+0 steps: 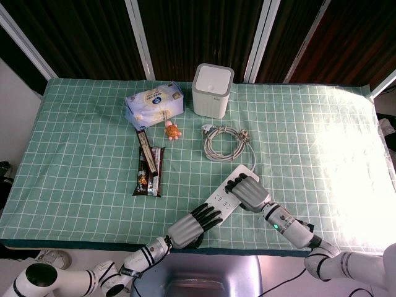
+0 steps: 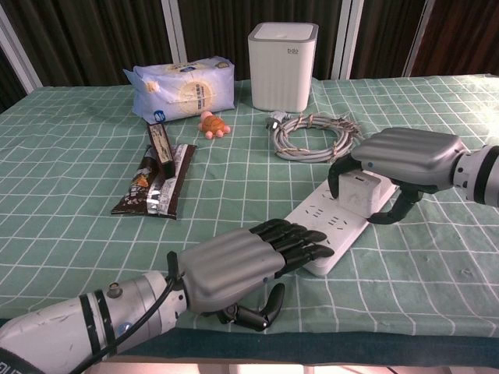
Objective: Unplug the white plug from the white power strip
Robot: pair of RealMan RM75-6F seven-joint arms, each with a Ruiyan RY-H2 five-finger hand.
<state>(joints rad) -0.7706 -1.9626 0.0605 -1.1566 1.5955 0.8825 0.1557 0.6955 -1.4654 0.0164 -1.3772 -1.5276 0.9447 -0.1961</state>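
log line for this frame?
left hand: presses power strip end | right hand: grips plug | plug: at strip, seating unclear

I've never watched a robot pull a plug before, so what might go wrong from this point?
The right hand holds the white plug only with its fingertips, so it may slip off. The left hand presses just the near end of the white power strip, so the far end could lift or swing with the pull. The coiled cable lies close behind and might get dragged.
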